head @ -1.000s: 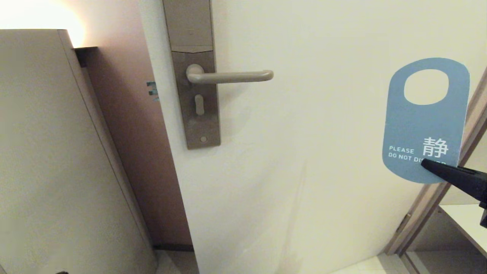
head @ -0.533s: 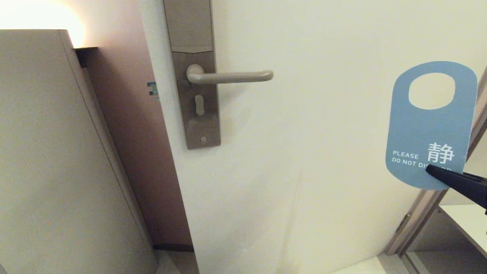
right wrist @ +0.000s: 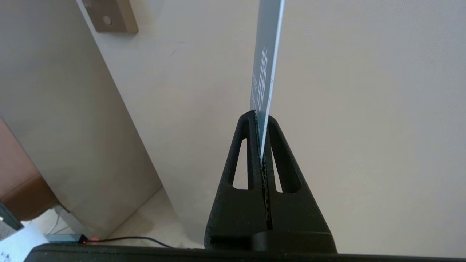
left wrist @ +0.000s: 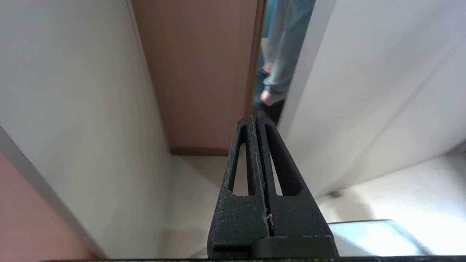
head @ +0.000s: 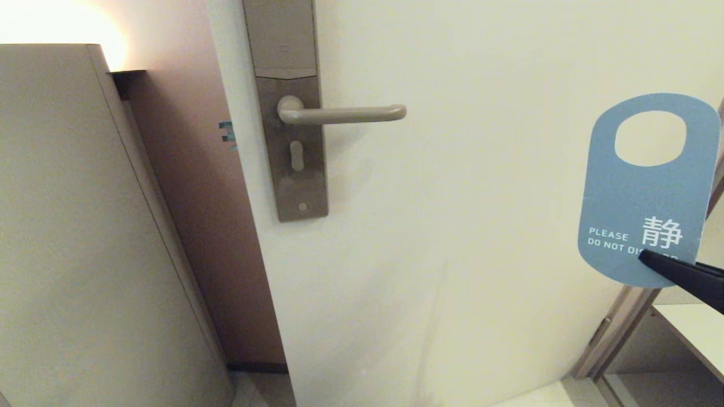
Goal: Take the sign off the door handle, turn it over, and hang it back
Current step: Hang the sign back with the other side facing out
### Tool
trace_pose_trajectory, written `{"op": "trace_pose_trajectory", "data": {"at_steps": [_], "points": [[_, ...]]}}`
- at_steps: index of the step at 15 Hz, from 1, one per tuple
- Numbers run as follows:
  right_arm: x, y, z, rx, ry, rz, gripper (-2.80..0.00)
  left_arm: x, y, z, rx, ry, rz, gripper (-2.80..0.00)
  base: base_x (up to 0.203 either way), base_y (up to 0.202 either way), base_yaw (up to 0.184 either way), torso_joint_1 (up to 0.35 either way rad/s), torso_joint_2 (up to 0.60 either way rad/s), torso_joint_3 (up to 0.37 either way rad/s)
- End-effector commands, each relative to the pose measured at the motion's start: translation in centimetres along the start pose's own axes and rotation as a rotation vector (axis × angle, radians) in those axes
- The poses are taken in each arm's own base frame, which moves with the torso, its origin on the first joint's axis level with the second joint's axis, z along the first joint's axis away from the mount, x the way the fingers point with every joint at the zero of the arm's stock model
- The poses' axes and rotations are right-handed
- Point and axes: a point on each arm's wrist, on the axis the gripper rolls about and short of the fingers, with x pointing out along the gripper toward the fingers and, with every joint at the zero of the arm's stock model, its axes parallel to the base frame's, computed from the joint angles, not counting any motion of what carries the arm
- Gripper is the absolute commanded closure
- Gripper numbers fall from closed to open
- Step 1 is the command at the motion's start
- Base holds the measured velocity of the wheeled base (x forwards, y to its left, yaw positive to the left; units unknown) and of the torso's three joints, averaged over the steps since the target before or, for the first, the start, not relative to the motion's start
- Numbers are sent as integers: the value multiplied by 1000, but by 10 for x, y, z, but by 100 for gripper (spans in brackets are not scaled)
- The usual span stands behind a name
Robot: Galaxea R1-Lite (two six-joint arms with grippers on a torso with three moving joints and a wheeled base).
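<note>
- the right gripper [head: 645,257] is clamped on the lower rounded end of the sign [head: 645,198], holding it upright with its long axis vertical, hole on top, blue side facing the camera.
- the sign hangs in the air near the door's [head: 481,226] hinge-side edge, well apart from the door handle [head: 345,113], which lies off toward the robot's left, lever horizontal, its free end pointing at the sign.
- the left gripper [left wrist: 256,120] is pressed shut on nothing, low by the door's latch edge; the right arm is nearer the sign.
- count: one sign, one handle, one backplate [head: 291,158], two grippers.
- judgement: the flip is not yet done.
</note>
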Motion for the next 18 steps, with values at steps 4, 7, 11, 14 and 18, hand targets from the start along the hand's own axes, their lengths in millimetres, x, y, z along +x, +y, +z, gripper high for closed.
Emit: {"op": "trace_pose_trajectory", "data": {"at_steps": [4,7,11,14,18], "points": [[-8,3,-4,-19,-13,5,0,-15,-1,-7,-37,-183,-4,0,0,0,0,0,0,0],[-8,4,-4,-21,-18,6,0,-21,-2,-9,49,-265,-11,0,0,0,0,0,0,0],[-13,6,-9,-21,-17,7,0,-19,-1,-14,197,-227,53,0,0,0,0,0,0,0],[-16,6,-17,-9,-1,4,0,-19,-1,-14,195,-226,51,0,0,0,0,0,0,0],[-22,7,-35,8,35,0,0,-19,-1,-14,194,-225,51,0,0,0,0,0,0,0]]}}
